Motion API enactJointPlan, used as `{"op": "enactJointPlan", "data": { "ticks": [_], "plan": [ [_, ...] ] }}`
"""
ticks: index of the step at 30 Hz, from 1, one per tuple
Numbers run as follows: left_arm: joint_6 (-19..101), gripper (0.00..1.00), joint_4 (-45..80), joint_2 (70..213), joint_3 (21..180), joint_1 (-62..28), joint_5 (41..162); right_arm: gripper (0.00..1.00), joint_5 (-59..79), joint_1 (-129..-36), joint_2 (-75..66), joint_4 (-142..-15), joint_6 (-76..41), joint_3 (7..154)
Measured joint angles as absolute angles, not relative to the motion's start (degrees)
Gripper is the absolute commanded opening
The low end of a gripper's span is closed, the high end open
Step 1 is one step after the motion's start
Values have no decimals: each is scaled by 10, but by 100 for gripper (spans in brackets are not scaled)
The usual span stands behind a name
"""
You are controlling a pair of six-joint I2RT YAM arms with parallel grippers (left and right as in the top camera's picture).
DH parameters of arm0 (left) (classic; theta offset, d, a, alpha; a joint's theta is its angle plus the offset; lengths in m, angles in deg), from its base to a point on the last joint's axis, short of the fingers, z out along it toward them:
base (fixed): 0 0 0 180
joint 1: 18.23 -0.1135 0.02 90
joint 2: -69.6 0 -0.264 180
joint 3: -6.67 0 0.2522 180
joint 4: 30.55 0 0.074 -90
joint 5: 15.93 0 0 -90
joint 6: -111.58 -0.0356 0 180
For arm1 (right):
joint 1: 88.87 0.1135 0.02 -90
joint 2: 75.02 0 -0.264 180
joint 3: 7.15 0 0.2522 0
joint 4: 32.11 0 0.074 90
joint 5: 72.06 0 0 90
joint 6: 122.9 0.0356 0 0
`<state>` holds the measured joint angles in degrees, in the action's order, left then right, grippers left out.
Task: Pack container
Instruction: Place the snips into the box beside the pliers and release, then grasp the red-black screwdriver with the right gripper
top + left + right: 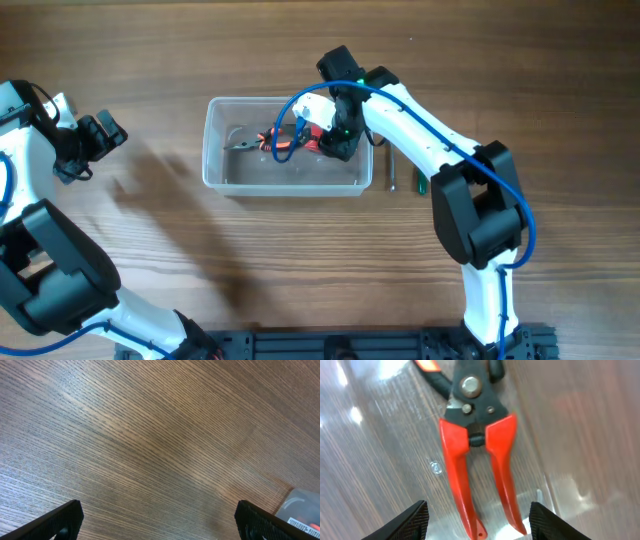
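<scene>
The clear plastic container (215, 165) stands at the table's middle. Red-handled pliers (283, 143) lie inside it with a second dark-jawed tool (240, 143) beside them. My right gripper (335, 140) hangs over the container's right end, open, its fingers spread either side of the red handles (485, 480) without touching them; the container's floor (380, 460) shows around them. My left gripper (100, 135) is open and empty at the far left, over bare wood (160, 525). A corner of the container (302, 510) shows at that view's right edge.
A small screwdriver with a green handle (419, 183) and a thin metal tool (392, 170) lie on the table just right of the container.
</scene>
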<state>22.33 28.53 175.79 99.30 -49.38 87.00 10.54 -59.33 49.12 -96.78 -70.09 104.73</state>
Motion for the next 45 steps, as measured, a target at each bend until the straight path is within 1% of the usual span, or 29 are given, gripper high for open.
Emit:
{"op": "enactJointPlan", "data": {
  "ticks": [3,4,8,10,13,14,17,20,24,28,33,45],
  "plan": [
    [223,100,285,1758,993,-494,870,76,129,-594,454,-974,-660,1078],
    [223,100,285,1758,993,-494,870,76,140,-594,435,-973,-649,1089],
    [223,100,285,1758,993,-494,870,82,196,-625,299,-964,-581,1133],
    [223,100,285,1758,993,-494,870,83,208,-668,253,-979,-532,1145],
    [223,100,285,1758,993,-494,870,82,209,-767,228,-1033,-445,1150],
    [223,100,285,1758,993,-494,870,82,200,-808,233,-1052,-415,1147],
    [223,100,285,1758,993,-494,870,82,169,-893,258,-1088,-348,1123],
    [223,100,285,1758,993,-494,870,82,153,-949,281,-1099,-301,1077],
    [223,100,285,1758,993,-494,870,82,144,-964,290,-1099,-286,1014],
    [223,100,285,1758,993,-494,870,81,138,-963,290,-1092,-295,954],
    [223,100,285,1758,993,-494,870,76,133,-963,290,-1056,-318,890],
    [223,100,285,1758,993,-494,870,75,120,-942,295,-956,-377,754]
  ]
}}
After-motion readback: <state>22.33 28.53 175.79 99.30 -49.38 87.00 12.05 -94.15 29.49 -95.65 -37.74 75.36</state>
